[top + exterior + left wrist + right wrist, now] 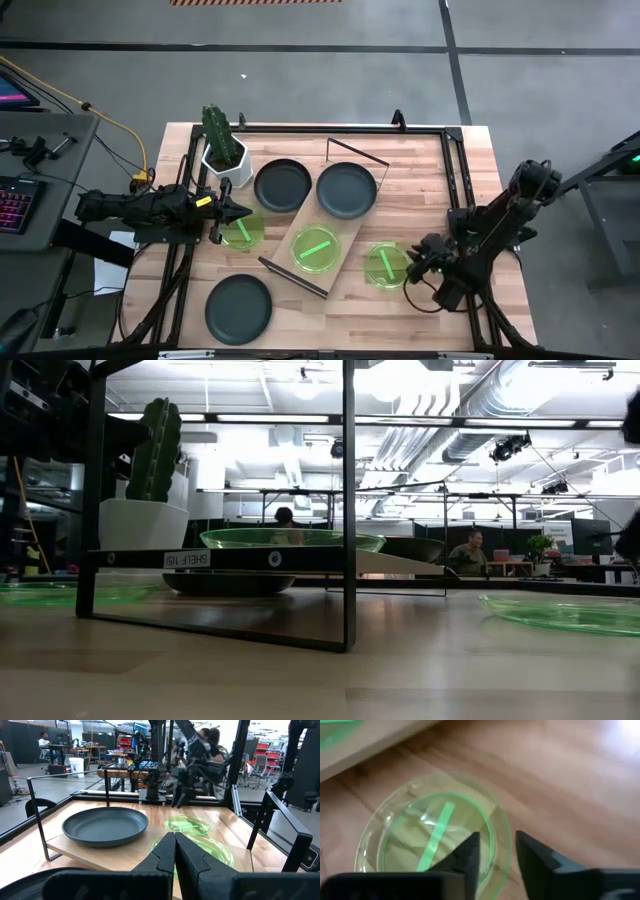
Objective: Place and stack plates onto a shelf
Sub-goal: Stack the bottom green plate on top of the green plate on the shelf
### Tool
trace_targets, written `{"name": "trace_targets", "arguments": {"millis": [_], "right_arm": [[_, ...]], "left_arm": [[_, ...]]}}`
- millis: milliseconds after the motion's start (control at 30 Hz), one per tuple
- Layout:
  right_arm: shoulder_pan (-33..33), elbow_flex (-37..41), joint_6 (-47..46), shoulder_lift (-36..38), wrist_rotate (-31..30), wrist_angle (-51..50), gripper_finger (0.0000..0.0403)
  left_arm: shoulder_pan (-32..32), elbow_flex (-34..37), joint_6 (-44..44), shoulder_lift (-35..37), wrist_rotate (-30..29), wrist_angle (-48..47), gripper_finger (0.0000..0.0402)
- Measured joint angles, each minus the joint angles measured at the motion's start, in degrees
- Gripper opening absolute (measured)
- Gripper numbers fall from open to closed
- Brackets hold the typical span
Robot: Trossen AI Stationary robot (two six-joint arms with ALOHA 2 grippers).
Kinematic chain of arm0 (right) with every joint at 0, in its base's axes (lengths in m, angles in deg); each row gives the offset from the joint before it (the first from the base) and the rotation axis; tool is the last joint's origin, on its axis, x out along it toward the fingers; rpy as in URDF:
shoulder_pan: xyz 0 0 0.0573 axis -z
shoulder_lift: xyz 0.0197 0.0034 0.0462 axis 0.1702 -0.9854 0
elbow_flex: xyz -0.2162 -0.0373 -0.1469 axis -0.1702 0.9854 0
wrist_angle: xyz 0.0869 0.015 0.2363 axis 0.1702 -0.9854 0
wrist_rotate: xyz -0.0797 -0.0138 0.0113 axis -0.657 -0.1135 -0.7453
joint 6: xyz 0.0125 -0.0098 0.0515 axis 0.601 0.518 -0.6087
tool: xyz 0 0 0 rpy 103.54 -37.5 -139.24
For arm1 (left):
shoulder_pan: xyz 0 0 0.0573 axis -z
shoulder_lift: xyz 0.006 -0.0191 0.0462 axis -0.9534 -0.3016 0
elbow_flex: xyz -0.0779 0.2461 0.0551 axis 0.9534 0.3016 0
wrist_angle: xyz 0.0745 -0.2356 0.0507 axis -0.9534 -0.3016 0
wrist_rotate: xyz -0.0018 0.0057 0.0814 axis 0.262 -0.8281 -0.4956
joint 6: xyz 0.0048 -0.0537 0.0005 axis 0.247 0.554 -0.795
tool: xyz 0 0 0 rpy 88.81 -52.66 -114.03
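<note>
My right tool (415,268) sits low at the edge of a translucent green plate (386,265) on the worktop (420,190), its fingers (470,852) narrowly apart with the rim showing in the gap. My left tool (240,212), fingers (165,855) pressed together and holding nothing, hangs high above another green plate (242,232) beside the shelf (300,262). The shelf, a pale wood plank on thin black frame legs, carries a green plate (316,247) and a matte dark plate (346,189). A label (187,559) on its front edge has the word SHELF on it. One dark plate (283,184) lies near the cactus pot (225,160), another (239,308) near the worktop's front.
</note>
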Motion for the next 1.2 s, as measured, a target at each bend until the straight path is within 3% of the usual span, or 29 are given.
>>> {"name": "trace_targets", "arguments": {"millis": [133,267,500,733,900,1100,1200], "right_arm": [[1.11,8.16,-0.07,2.01,-0.58,10.76,0.0170],[2.44,12.86,0.33,4.66,-1.06,15.57,0.0201],[3.23,17.28,8.04,5.47,-1.56,29.96,0.0204],[3.45,17.43,12.67,5.47,0.46,34.59,0.0196],[3.72,17.43,12.70,5.47,1.89,34.35,0.0152],[4.78,17.43,13.77,5.49,4.12,34.19,0.0015],[5.20,17.41,13.75,6.17,4.92,34.52,0.0014]], "left_arm": [[0.01,0.00,0.01,0.00,0.00,0.01,0.0000],[0.00,-0.02,0.00,0.00,0.01,0.00,0.0000],[0.01,-0.01,0.00,-0.01,0.00,0.01,0.0000],[0.02,0.00,0.00,-0.01,0.01,0.02,0.0000],[0.00,0.00,0.00,0.00,0.00,0.00,0.0000],[0.01,0.00,0.00,0.00,0.00,0.01,0.0000],[0.02,-0.01,0.00,-0.01,0.00,0.01,0.0000]]}}
